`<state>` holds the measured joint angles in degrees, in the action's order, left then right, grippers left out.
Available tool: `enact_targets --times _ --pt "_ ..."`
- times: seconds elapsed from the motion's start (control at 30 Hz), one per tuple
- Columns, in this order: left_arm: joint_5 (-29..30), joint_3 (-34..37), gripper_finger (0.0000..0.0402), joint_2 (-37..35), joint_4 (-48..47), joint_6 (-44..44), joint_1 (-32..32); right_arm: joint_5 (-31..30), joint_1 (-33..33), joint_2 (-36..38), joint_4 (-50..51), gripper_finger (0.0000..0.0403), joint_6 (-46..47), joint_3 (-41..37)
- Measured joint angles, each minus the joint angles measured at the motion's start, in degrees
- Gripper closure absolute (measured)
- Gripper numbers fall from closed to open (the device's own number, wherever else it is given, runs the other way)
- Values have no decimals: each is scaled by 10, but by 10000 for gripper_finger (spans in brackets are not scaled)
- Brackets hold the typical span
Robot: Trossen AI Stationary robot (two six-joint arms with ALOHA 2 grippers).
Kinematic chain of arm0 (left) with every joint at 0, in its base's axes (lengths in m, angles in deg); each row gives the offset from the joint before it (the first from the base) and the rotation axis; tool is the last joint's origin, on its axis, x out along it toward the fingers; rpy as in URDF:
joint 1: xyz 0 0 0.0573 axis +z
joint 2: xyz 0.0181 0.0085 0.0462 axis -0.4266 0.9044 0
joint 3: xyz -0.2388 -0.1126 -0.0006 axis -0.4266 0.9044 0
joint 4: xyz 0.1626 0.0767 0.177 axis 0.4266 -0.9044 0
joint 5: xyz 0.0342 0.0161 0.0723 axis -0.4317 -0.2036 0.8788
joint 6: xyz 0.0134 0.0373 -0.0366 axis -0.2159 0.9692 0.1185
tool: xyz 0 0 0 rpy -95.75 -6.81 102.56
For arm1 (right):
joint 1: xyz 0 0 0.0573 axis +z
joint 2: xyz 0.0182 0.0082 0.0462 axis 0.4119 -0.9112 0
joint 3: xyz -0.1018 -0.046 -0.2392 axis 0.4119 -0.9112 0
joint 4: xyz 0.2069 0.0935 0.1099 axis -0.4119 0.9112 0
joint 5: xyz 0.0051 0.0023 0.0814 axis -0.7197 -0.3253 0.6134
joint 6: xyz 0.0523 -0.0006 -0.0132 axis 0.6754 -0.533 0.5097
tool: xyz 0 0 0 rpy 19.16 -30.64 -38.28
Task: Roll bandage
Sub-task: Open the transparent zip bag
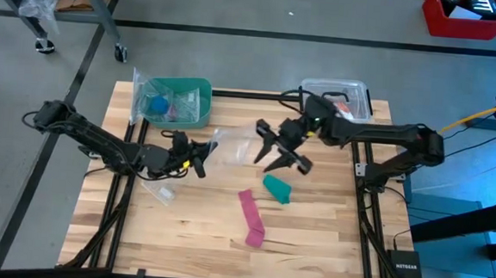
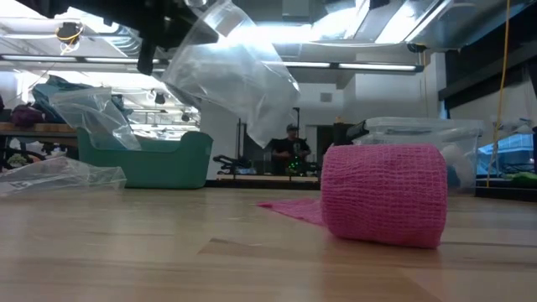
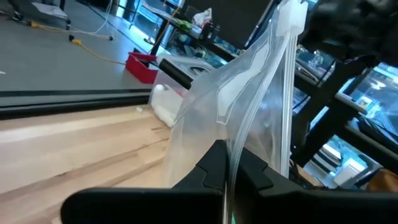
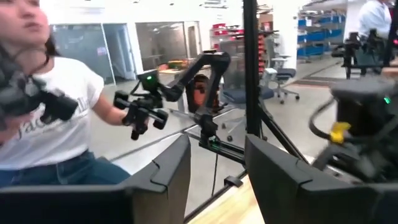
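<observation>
Meanwhile, left gripper (image 1: pixel 202 158) clamped on a clear plastic bag (image 1: pixel 230 146), lifted well above the teal bandage (image 1: pixel 277 189), probably to receive it. Right gripper (image 1: pixel 275 149) spread open, empty, just above the bandage. Pink strip (image 1: pixel 251 215) just beside the bandage, untouched.

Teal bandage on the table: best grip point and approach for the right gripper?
Take the bandage across its short width at mid-body, coming straight down. It lies as a compact, slanted bundle on bare wood, clear of the pink strip. The right gripper hangs open nearby.
</observation>
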<state>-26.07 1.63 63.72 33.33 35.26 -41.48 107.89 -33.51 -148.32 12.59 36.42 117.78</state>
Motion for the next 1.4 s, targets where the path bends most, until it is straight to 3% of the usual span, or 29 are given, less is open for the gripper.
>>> enact_targets --times 0.13,0.23,0.4,0.53,0.73,0.93,1.17,1.4 --pt "-31 0 401 4 24 -8 22 5 -3 63 102 249 -68 0" --pt "-52 -1 401 29 71 2 40 -33 -3 123 233 249 -151 0" --pt "-94 -50 401 116 88 4 70 -214 0 228 465 249 -268 0" --pt "-100 -132 401 200 91 24 90 -333 27 290 556 249 -277 0" --pt "-86 -285 401 313 86 96 110 -478 80 317 572 249 -245 0" --pt "-68 -395 401 381 86 174 116 -620 109 265 572 249 -213 0" --pt "-60 -421 401 395 83 232 115 -645 111 176 567 249 -150 0" --pt "4 -421 401 395 30 308 102 -646 111 133 530 249 -111 0"
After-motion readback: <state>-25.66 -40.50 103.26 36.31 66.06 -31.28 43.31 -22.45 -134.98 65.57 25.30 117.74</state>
